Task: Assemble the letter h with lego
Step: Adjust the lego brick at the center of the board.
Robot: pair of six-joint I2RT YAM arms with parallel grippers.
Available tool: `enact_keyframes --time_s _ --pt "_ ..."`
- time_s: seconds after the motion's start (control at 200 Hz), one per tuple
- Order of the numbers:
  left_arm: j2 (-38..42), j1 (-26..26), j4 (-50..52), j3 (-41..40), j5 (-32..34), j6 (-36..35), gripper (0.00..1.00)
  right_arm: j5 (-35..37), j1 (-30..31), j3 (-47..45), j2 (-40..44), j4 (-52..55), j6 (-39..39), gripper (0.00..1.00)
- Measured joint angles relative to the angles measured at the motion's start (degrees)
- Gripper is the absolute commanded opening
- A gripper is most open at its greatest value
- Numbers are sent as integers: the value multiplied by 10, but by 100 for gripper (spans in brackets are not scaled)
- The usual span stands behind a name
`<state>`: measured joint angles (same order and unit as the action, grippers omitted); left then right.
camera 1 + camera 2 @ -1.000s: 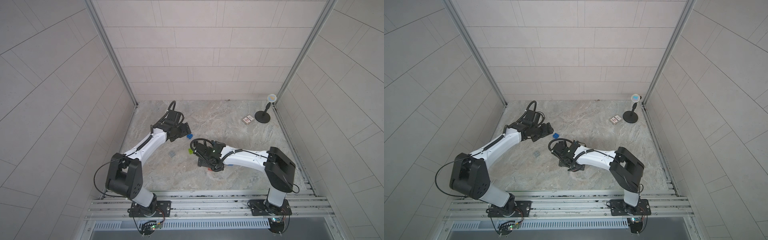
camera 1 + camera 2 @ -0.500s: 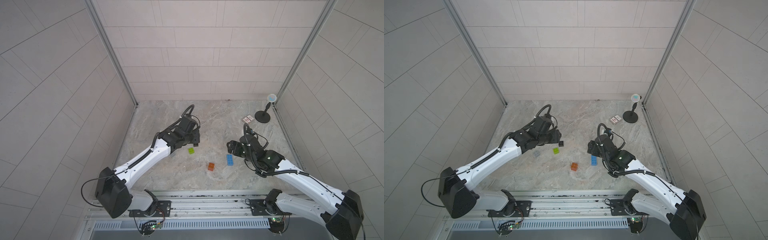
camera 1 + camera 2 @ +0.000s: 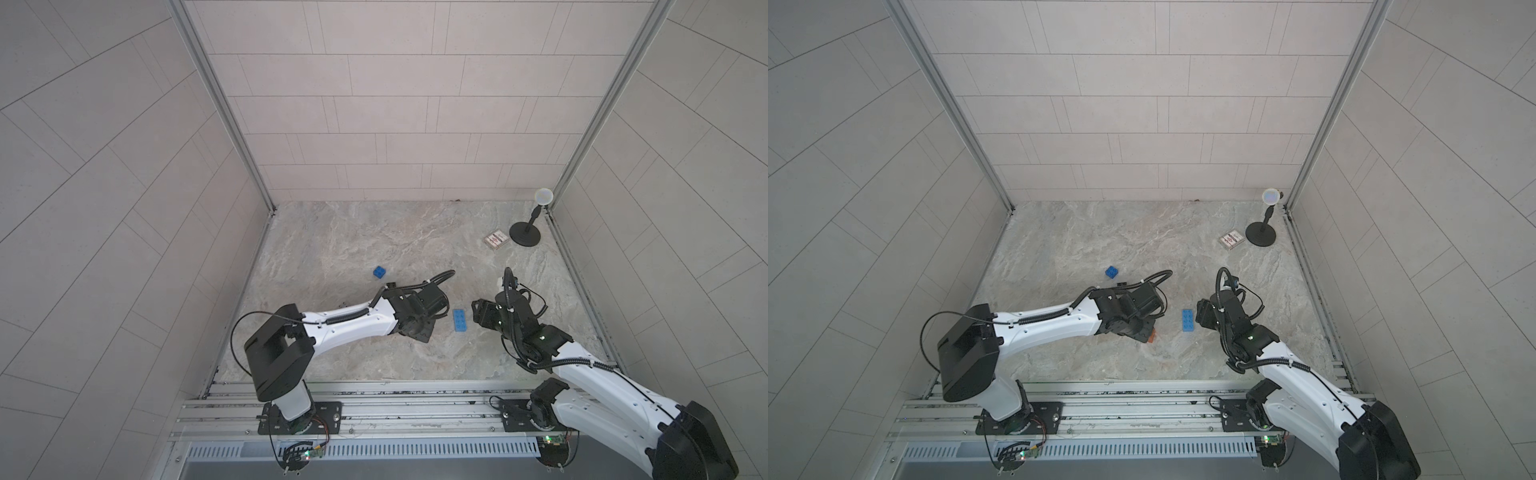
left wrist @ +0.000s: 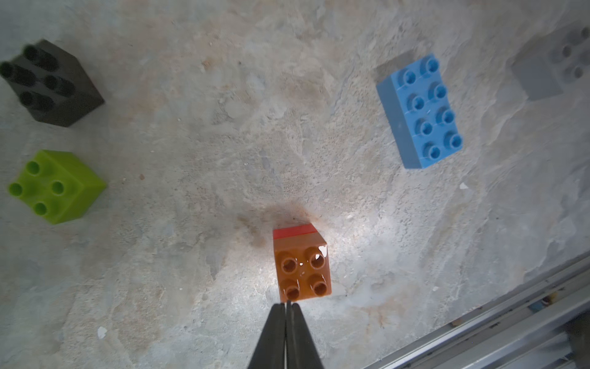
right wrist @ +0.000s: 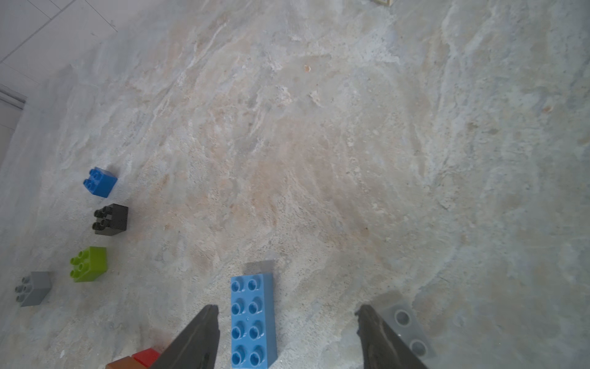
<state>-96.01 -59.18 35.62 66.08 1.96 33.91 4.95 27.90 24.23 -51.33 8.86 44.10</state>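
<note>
In the left wrist view my left gripper (image 4: 287,305) is shut with nothing in it, its tips at the edge of an orange brick (image 4: 301,274) stacked on a red brick (image 4: 293,231). My right gripper (image 5: 287,307) is open low over the table, and the long light blue brick (image 5: 252,319) lies flat between its fingers, nearer one of them. A grey brick (image 5: 408,329) sits just outside the other finger. The blue (image 5: 100,182), black (image 5: 111,219), lime (image 5: 89,263) and another grey brick (image 5: 33,287) lie apart. No letter h shows.
A flat red-and-white box (image 3: 495,240) and a black stand (image 3: 525,237) sit at the back right. The rail edge (image 4: 479,329) runs well clear of the orange brick. The long brick (image 3: 1188,320) lies between the two arms; the blue brick (image 3: 379,272) lies behind my left arm.
My left arm swung from the back left to the front centre and its jaws closed. My right arm pulled back from the centre to the long brick, its jaws narrowing.
</note>
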Motion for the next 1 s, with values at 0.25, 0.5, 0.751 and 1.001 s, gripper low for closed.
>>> enact_keyframes --time_s 0.25,0.5,0.751,1.001 --pt "-56 -4 7 55 -11 6 9 -6 0 5 -15 -11 -4 70" --pt "-75 -1 3 63 -13 13 7 -7 0 5 -17 -12 -6 70" --pt "-65 3 -11 48 -12 21 7 -6 0 6 -24 -11 -7 70" --pt "-34 5 -51 1 -7 32 12 -6 0 6 -28 -11 -10 71"
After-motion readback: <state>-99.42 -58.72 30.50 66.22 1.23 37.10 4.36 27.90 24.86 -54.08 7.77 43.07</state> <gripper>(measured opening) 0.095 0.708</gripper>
